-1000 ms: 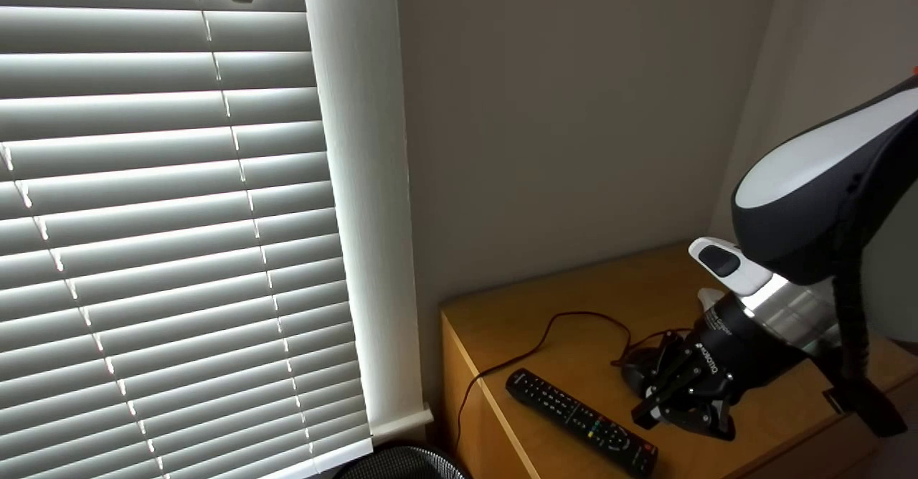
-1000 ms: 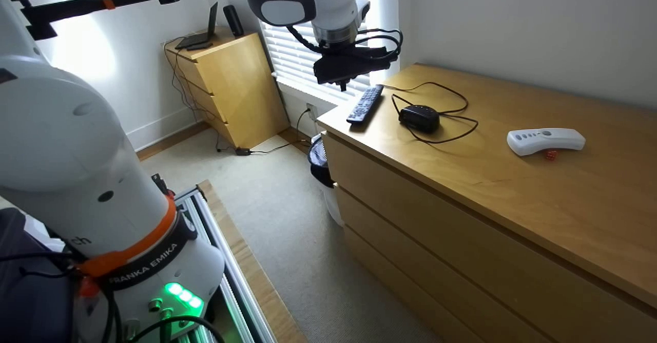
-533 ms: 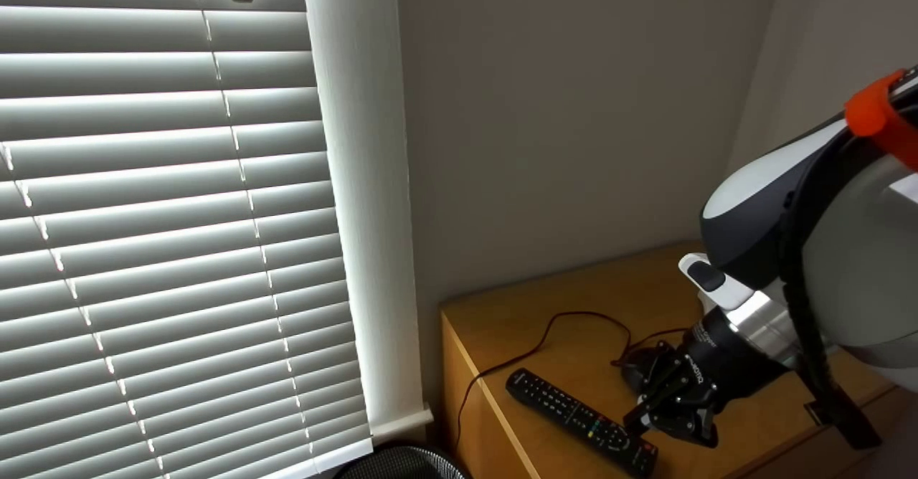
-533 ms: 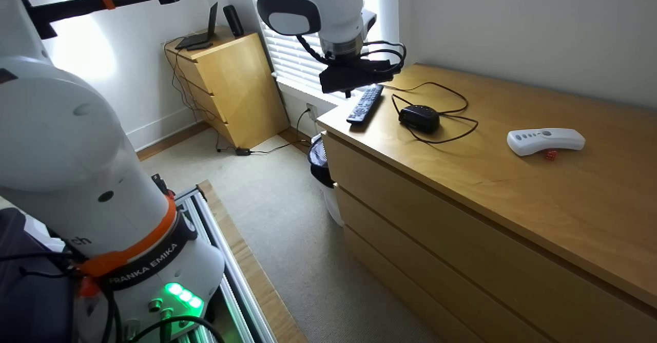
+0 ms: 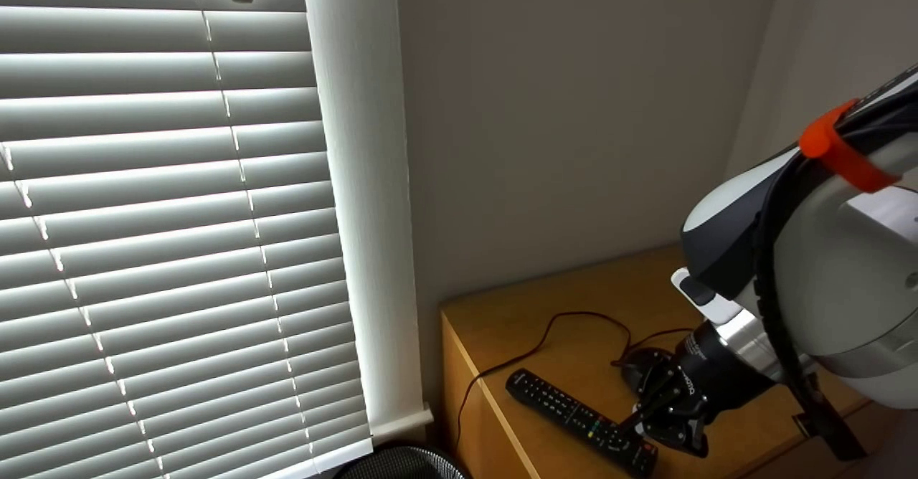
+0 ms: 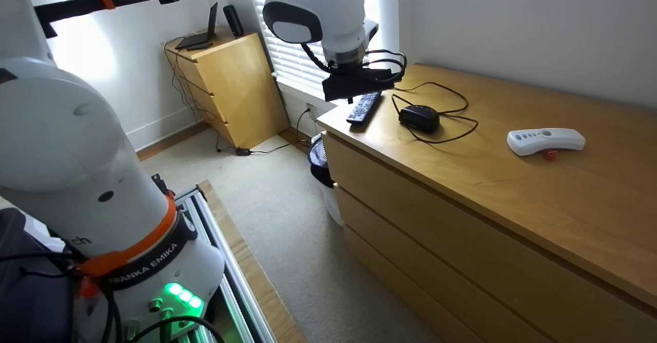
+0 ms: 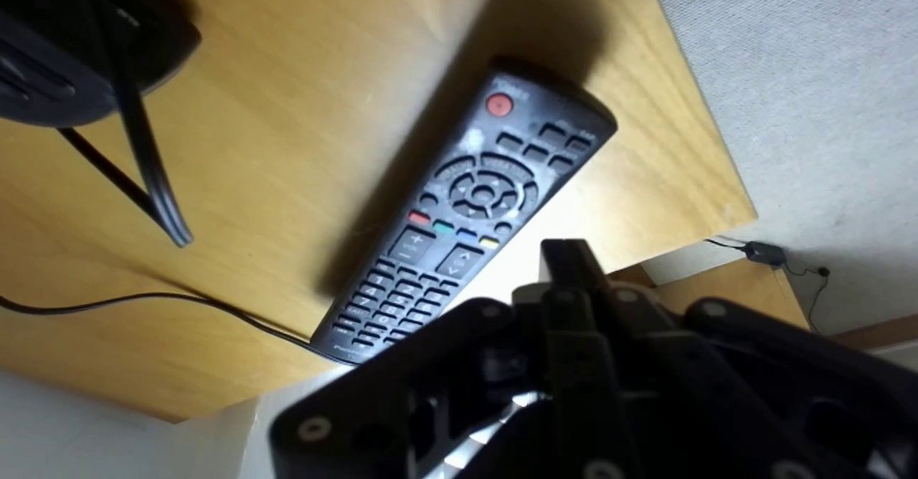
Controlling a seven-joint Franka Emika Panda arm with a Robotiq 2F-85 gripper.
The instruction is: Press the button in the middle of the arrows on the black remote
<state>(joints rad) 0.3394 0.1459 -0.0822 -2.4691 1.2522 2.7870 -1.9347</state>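
The black remote lies flat on the wooden dresser near its edge, face up. It shows in both exterior views. In the wrist view its arrow ring surrounds a round middle button, in plain sight. My gripper is shut with its fingertips together and nothing between them. In the wrist view the tips appear beside the remote's long edge, to the right of and below the ring. In an exterior view the gripper overlaps the remote's arrow end. The tips seem above the remote; the exact gap I cannot tell.
A black corded device sits beside the remote, with its cable running over the dresser. A white device and a small red die lie farther along. A wastebasket stands below the dresser's end.
My gripper has moved down and toward the remote, its tips passing from beside the remote to over its arrow end in an exterior view. The remote has not moved.
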